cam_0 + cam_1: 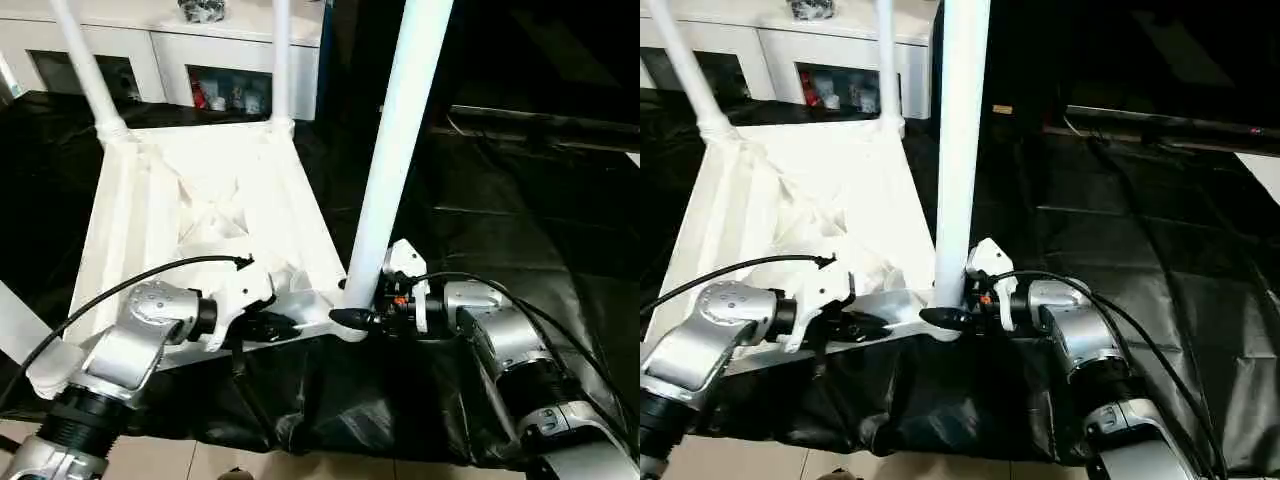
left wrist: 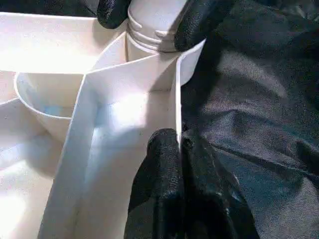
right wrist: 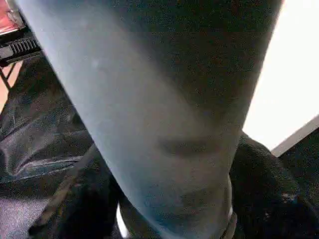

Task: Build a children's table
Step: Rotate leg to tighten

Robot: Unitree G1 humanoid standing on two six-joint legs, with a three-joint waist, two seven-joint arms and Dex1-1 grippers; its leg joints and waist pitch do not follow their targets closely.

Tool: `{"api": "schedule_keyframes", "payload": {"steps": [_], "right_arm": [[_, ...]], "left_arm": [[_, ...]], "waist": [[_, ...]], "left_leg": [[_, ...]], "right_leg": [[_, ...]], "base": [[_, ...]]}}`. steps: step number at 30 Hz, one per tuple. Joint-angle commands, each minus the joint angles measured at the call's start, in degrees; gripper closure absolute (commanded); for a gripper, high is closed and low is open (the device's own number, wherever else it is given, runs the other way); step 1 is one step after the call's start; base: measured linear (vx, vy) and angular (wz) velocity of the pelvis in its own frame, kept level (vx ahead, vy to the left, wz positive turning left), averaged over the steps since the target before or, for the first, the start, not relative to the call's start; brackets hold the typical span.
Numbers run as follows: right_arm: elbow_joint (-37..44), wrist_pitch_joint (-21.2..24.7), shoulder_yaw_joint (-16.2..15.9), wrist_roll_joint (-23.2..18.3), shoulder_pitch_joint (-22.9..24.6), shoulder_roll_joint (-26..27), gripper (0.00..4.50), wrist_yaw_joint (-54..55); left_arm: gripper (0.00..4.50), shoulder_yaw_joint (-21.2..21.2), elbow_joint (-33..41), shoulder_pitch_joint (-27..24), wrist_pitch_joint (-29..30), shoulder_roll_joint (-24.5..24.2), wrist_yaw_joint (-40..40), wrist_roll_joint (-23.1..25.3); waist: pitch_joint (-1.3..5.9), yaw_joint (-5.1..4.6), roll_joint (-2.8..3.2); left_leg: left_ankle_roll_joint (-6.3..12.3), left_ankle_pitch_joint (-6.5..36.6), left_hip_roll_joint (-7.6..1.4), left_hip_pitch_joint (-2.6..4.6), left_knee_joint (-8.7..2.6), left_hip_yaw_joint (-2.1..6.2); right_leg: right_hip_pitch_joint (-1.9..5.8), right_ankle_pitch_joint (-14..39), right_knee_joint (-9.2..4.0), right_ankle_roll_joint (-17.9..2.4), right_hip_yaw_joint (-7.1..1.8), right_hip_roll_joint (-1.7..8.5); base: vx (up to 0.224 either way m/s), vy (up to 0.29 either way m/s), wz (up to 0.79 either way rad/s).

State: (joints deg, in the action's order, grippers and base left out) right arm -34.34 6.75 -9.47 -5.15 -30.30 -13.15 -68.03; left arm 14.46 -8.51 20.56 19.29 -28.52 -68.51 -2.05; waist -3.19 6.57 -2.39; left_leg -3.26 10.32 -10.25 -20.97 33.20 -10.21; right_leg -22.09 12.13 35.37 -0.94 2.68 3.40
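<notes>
The children's table lies upside down on the black cover, its ribbed top (image 1: 200,200) facing up. Two legs (image 1: 85,65) (image 1: 281,60) stand in the far corner sockets. A third leg (image 1: 400,140) stands slightly tilted in the near right socket (image 2: 149,45). My left gripper (image 1: 275,325) is shut on the thin near rim (image 2: 178,99) of the top, just left of that socket. My right gripper (image 1: 350,318) reaches in from the right at the foot of the third leg. Its black fingers (image 2: 199,20) press on either side of the leg's base.
A white glass-door cabinet (image 1: 200,50) stands behind the black-covered table (image 1: 520,200). The cover's front edge hangs over light floor (image 1: 200,460). A white piece (image 1: 15,325) pokes in at the left edge. Black cables (image 1: 120,285) arc over both forearms.
</notes>
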Motion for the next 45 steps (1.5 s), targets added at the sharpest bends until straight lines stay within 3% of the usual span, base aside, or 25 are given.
{"api": "schedule_keyframes", "payload": {"steps": [1,6,8,10,11,13,14,18,21,24,25,27,28,33,37,38,39,41,42,45], "right_arm": [[2.95,0.02,-4.01,-0.57,0.73,1.55,1.9,-3.59],[3.76,-0.1,-3.68,-0.28,2.28,2.22,1.92,-1.06],[2.19,-0.69,-1.86,0.31,2.6,4.45,1.92,5.47],[-0.86,-1.38,0.85,1.37,2.22,8.31,1.92,16.21],[-1.09,-1.56,1.16,1.53,2.27,8.9,1.92,17.69],[-1.31,-0.9,1.72,1.72,2.43,10.25,1.93,20.71],[-1.52,-0.43,1.96,2.36,2.76,12.27,1.93,24.74],[-2.62,0.11,2.13,3.83,2.64,17.1,1.94,33.45],[-3.82,0.7,2.18,4.63,1.89,18.75,1.94,37.21],[-6.23,-1.6,2.18,6.1,0.2,20.15,1.94,40.25],[-5.77,-1.61,2.92,4.65,-0.07,20.15,1.59,38.67],[-4.72,-0.29,4.07,2.49,-0.13,19.52,1.59,36.23],[-3.6,0.72,4.37,1.58,-0.02,18.21,1.35,33.55],[-1.51,0.68,2.47,2.14,0.2,13.87,0.82,27.85],[1.07,1.1,0.35,0.9,0.67,8.82,0.82,17.7],[2.55,1.33,-0.39,0.3,1.02,6.97,0.82,13.6],[2.78,1.37,-0.49,0.18,1.04,6.59,0.82,12.84],[3.81,1.09,-1.07,-0.29,0.99,4.16,0.82,7.92],[3.61,-0.25,-1.35,-0.06,0.82,2.93,0.82,5.66],[1.93,-1.5,-1.6,0.47,-0.06,1.13,0.96,2.45]], "left_arm": [[4.5,2.26,2.57,0.43,-1.64,1.88,-0.07,-1.46],[4.5,2.05,1.72,0.63,-1.15,3.65,3.85,0.17],[4.5,2.0,-0.13,1.78,-1.39,5.73,8.02,1.87],[4.5,1.54,-2.54,3.66,-1.84,9.0,14.54,4.08],[4.5,1.48,-2.8,3.93,-1.78,9.53,15.71,4.49],[4.5,1.46,-3.05,4.44,-1.09,10.69,17.64,5.02],[4.5,1.2,-3.29,5.01,0.3,12.5,20.77,5.69],[4.5,0.88,-3.72,5.74,2.96,16.2,26.53,7.16],[4.5,1.25,-3.74,5.72,3.39,17.08,27.1,7.58],[4.5,1.51,-4.24,5.74,2.44,17.63,26.68,7.61],[4.5,1.6,-4.01,5.58,2.05,17.25,25.5,7.21],[4.5,1.8,-3.61,5.29,1.24,16.26,24.01,7.05],[4.5,1.87,-2.95,4.76,1.13,15.22,22.05,6.34],[4.5,2.06,-1.23,3.33,-0.22,12.31,17.2,4.93],[4.5,2.09,0.43,1.88,-1.45,9.07,11.84,3.28],[4.5,2.0,0.83,1.53,-1.17,7.83,10.07,2.73],[4.5,1.98,0.84,1.51,-1.2,7.6,9.68,2.59],[4.5,2.04,0.67,1.5,-1.45,6.11,6.98,1.71],[4.5,2.17,0.58,1.54,-1.55,5.33,5.31,1.1],[4.5,2.18,0.03,1.93,-1.68,4.85,3.94,0.41]], "waist": [[3.67,-0.14,0.68],[3.61,-0.08,0.95],[3.3,-0.13,0.92],[3.11,-0.44,1.05],[3.11,-0.44,1.05],[3.19,-0.45,0.91],[3.17,-0.57,1.11],[3.19,-0.81,0.98],[3.27,-1.08,0.98],[3.34,-1.52,1.01],[3.38,-1.61,1.08],[3.4,-1.64,1.11],[3.42,-1.66,1.11],[3.67,-1.8,1.19],[3.7,-1.85,1.35],[3.71,-1.83,1.34],[3.75,-1.72,1.92],[3.67,-1.72,1.56],[3.68,-1.43,2.13],[3.6,-1.24,2.0]], "left_leg": [[2.34,7.35,-3.36,1.02,-3.66,0.85],[1.85,8.92,-3.4,1.28,-3.74,0.85],[1.09,11.03,-3.47,1.5,-3.95,0.83],[-0.98,14.05,-3.36,1.43,-4.35,1.12],[-0.98,14.05,-3.36,1.43,-4.35,1.12],[-1.83,15.47,-3.35,1.56,-4.49,1.35],[-1.78,15.46,-3.36,1.44,-4.53,1.38],[-1.97,14.86,-3.24,1.26,-4.61,1.36],[-1.79,14.46,-3.13,1.14,-4.6,1.4],[-1.4,13.76,-3.09,0.96,-4.52,1.33],[-1.02,13.39,-3.11,1.06,-4.45,1.25],[-0.52,12.63,-3.05,0.95,-4.41,1.2],[-0.36,12.52,-3.11,0.97,-4.42,1.21],[0.86,9.46,-3.12,0.75,-4.12,1.14],[2.18,8.61,-3.16,0.71,-3.83,1.03],[2.24,8.71,-3.19,0.78,-3.84,1.01],[2.28,8.7,-3.21,0.87,-3.74,1.02],[2.33,9.32,-3.23,0.96,-3.8,0.96],[2.14,9.99,-3.26,1.11,-3.72,0.94],[1.72,10.87,-3.36,1.12,-3.77,0.88]], "right_leg": [[2.39,1.01,-3.11,-14.54,-2.63,4.95],[2.21,2.13,-3.39,-14.5,-2.66,4.91],[1.92,5.24,-3.83,-14.26,-2.8,5.0],[1.98,11.81,-4.48,-12.78,-2.9,5.32],[1.98,11.81,-4.48,-12.78,-2.9,5.32],[1.94,15.81,-4.83,-10.73,-2.89,5.37],[1.85,15.85,-4.86,-10.44,-2.95,5.35],[1.69,15.24,-4.86,-9.96,-2.99,5.23],[1.76,14.87,-4.83,-9.74,-2.94,5.17],[1.77,13.04,-4.72,-9.94,-2.97,5.12],[1.82,11.5,-4.65,-10.13,-2.97,5.03],[1.98,9.73,-4.53,-10.35,-2.98,4.94],[2.01,9.33,-4.49,-10.43,-2.98,4.95],[2.3,3.51,-3.88,-11.92,-2.8,4.81],[2.49,0.71,-3.61,-13.13,-2.74,4.77],[2.47,0.68,-3.62,-13.24,-2.73,4.73],[2.43,0.16,-3.46,-13.62,-2.74,4.72],[2.43,0.61,-3.62,-14.16,-2.71,4.66],[2.31,1.15,-3.62,-14.37,-2.66,4.61],[2.29,1.84,-3.61,-14.9,-2.67,4.66]], "base": [[0.0,0.0,0.0],[0.0,0.0,0.0],[0.0,0.0,0.0],[0.0,0.0,0.0],[0.0,0.0,0.0],[0.0,0.0,0.0],[0.0,0.0,0.0],[0.0,0.0,0.0],[0.0,0.0,0.0],[0.0,0.0,0.0],[0.0,0.0,0.0],[0.0,0.0,0.0],[0.0,0.0,0.0],[0.0,0.0,0.0],[0.0,0.0,0.0],[0.0,0.0,0.0],[0.0,0.0,0.0],[0.0,0.0,0.0],[0.0,0.0,0.0],[0.0,0.0,0.0]]}}
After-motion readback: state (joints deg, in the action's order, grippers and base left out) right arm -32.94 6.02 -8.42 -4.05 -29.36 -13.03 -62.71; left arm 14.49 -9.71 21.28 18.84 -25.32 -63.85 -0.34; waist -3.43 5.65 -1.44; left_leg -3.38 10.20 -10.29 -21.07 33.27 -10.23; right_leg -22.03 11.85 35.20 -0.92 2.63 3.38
